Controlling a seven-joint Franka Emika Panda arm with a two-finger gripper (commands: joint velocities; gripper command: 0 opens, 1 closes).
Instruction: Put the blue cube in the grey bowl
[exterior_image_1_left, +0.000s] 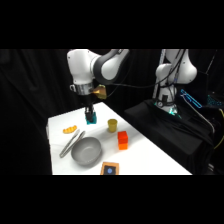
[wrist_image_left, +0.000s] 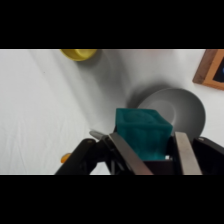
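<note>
My gripper (exterior_image_1_left: 90, 117) hangs over the back of the white table, shut on the blue cube (exterior_image_1_left: 91, 119). In the wrist view the teal cube (wrist_image_left: 141, 134) sits between the two metal fingers (wrist_image_left: 186, 156), lifted off the table. The grey bowl (exterior_image_1_left: 86, 151) is a wide matt dish near the table's front, below and in front of the gripper. Past the cube in the wrist view, the grey bowl (wrist_image_left: 182, 111) shows to the right, partly hidden by it.
A yellow cup (exterior_image_1_left: 112, 125) stands behind the orange-red block (exterior_image_1_left: 122, 140). Metal tongs (exterior_image_1_left: 71, 142) lie left of the bowl, with an orange piece (exterior_image_1_left: 69, 130) beyond them. A wood-framed dark tile (exterior_image_1_left: 109, 169) lies at the front edge. Dark equipment sits right of the table.
</note>
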